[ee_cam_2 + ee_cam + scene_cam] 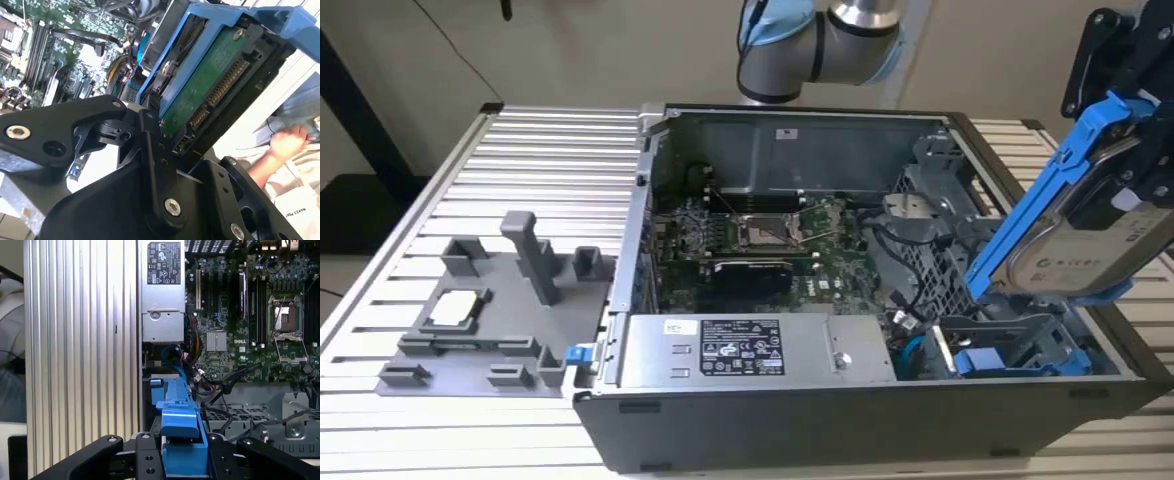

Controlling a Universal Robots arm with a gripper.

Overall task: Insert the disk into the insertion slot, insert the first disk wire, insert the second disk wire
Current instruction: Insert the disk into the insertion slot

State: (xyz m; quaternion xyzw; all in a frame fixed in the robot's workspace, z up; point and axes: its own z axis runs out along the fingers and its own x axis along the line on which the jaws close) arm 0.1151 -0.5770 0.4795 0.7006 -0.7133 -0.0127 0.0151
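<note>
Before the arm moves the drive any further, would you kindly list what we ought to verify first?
1. Grip: ok. The hand is shut on the disk, clamping its blue carrier.
2. Alignment: not ok. The disk hangs tilted above the insertion slot, outside it.
3. Slot free: cannot tell. Blue parts lie low in the bay.
4. Cables clear of the slot's mouth: cannot tell.
5. Surroundings: not ok. A person's arm shows past the disk in the second wrist view.
</note>
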